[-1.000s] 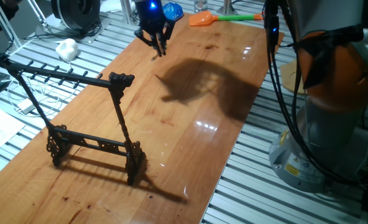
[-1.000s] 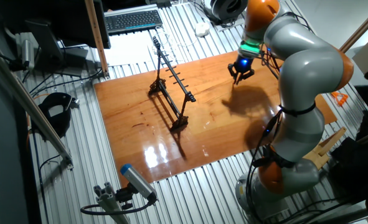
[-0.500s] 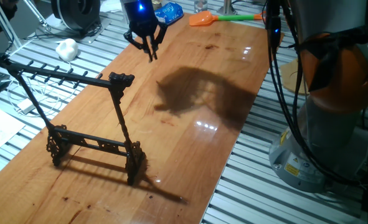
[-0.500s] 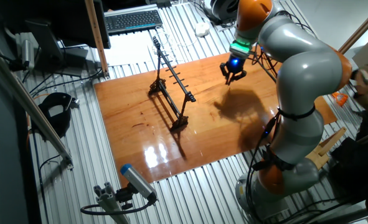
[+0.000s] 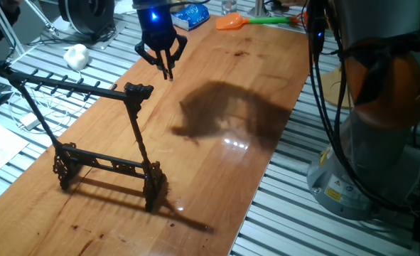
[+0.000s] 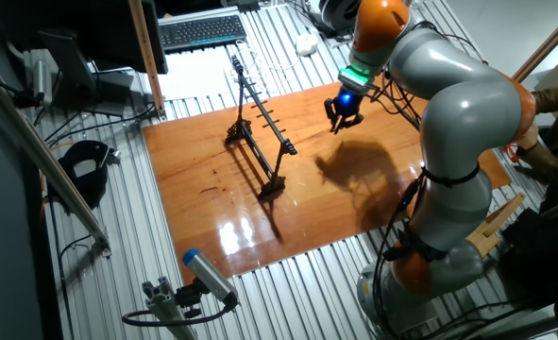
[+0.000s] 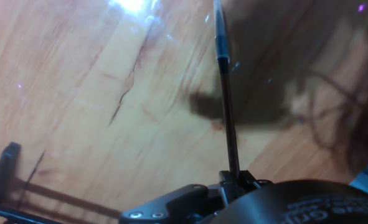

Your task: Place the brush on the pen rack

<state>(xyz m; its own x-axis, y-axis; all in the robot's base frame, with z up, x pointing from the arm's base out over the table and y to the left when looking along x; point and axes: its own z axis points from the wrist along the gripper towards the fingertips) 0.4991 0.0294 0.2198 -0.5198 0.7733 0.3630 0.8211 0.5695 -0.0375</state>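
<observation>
Your two-finger gripper (image 5: 168,69) has moved toward the black ornate pen rack (image 5: 96,135), pinched closed on the thin dark brush (image 7: 226,112); open wooden tabletop (image 5: 217,163) beneath.

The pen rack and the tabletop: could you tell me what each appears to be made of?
The pen rack looks like matte black metal or lacquered wood: thin bars, ornate base; the pictures leave it open. The tabletop looks like varnished wood: visible grain, glossy light reflections.

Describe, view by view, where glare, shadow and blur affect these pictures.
One fixed view: the arm's broad dark shadow and small white glare on the table. The other fixed view: bright glare near the front edge. Hand view: blurred, glare at top; the brush juts from the hand.
</observation>
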